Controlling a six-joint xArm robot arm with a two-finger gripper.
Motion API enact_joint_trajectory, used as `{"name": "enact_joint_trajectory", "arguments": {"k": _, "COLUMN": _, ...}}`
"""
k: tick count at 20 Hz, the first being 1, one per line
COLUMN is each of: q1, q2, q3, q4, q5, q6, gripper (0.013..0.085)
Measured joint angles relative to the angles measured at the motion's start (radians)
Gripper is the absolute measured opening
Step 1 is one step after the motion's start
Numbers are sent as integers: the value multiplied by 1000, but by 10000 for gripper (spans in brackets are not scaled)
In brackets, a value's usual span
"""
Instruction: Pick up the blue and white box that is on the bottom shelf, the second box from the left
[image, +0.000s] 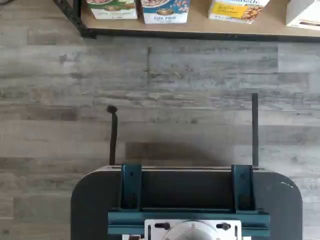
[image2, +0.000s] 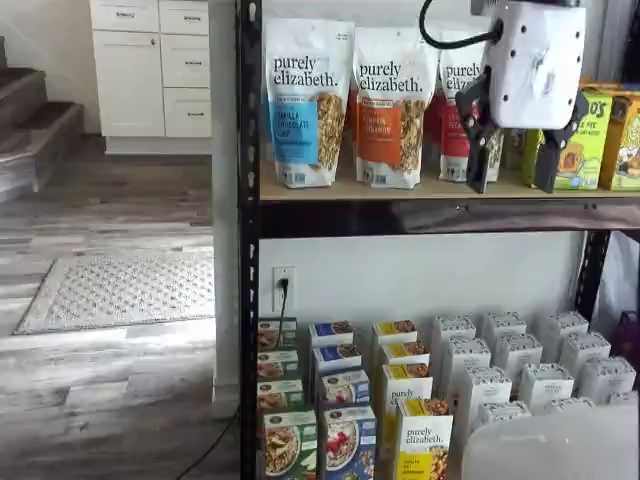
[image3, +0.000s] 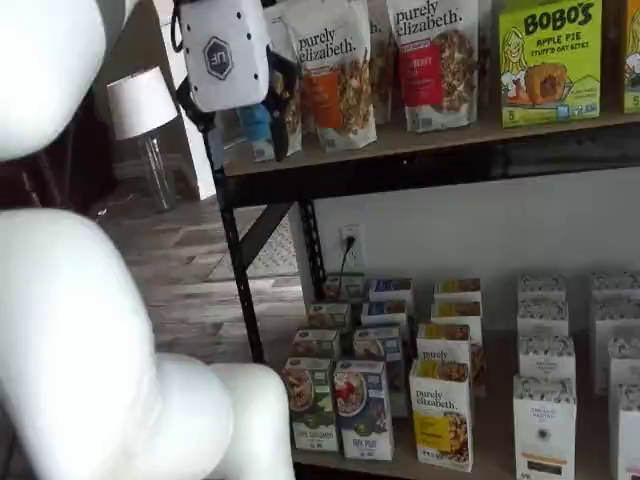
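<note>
The blue and white box (image2: 348, 440) stands at the front of the bottom shelf (image3: 480, 468), between a green-fronted box (image2: 289, 445) and a yellow-and-white box (image2: 424, 445). It also shows in a shelf view (image3: 362, 410) and in the wrist view (image: 165, 11), where its "FLAX PLUS" text reads. More boxes stand in rows behind it. My gripper (image2: 510, 178) hangs high up in front of the upper shelf, far above the box. Its two black fingers stand apart with a plain gap and hold nothing. It also shows in a shelf view (image3: 248, 148).
Granola bags (image2: 305, 100) and green Bobo's boxes (image3: 548, 60) fill the upper wooden board. White boxes (image2: 515, 375) stand on the bottom shelf's right side. A black rack post (image2: 248, 240) stands at the left. My white arm (image3: 80, 330) fills the left foreground. A dark mount (image: 187, 205) shows in the wrist view.
</note>
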Motion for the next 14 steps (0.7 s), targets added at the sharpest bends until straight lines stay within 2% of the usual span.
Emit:
{"name": "enact_joint_trajectory", "arguments": {"k": 1, "q1": -9, "q2": 0, "q3": 0, "q4": 10, "q5": 0, "q6": -5, "gripper": 850}}
{"name": "enact_joint_trajectory", "arguments": {"k": 2, "q1": -79, "q2": -3, "q3": 5, "q4": 83, "q5": 1, "q6": -39, "gripper": 850}}
{"name": "enact_joint_trajectory", "arguments": {"k": 3, "q1": -114, "q2": -5, "q3": 8, "q4": 124, "q5": 1, "q6": -58, "gripper": 850}}
{"name": "enact_joint_trajectory", "arguments": {"k": 4, "q1": -124, "q2": -5, "q3": 9, "q4": 140, "q5": 0, "q6": -65, "gripper": 850}}
{"name": "enact_joint_trajectory", "arguments": {"k": 8, "q1": -115, "q2": -3, "q3": 14, "q4": 139, "q5": -13, "q6": -62, "gripper": 850}}
{"name": "enact_joint_trajectory", "arguments": {"k": 14, "q1": -62, "q2": 8, "q3": 35, "q4": 99, "q5": -51, "q6": -29, "gripper": 850}}
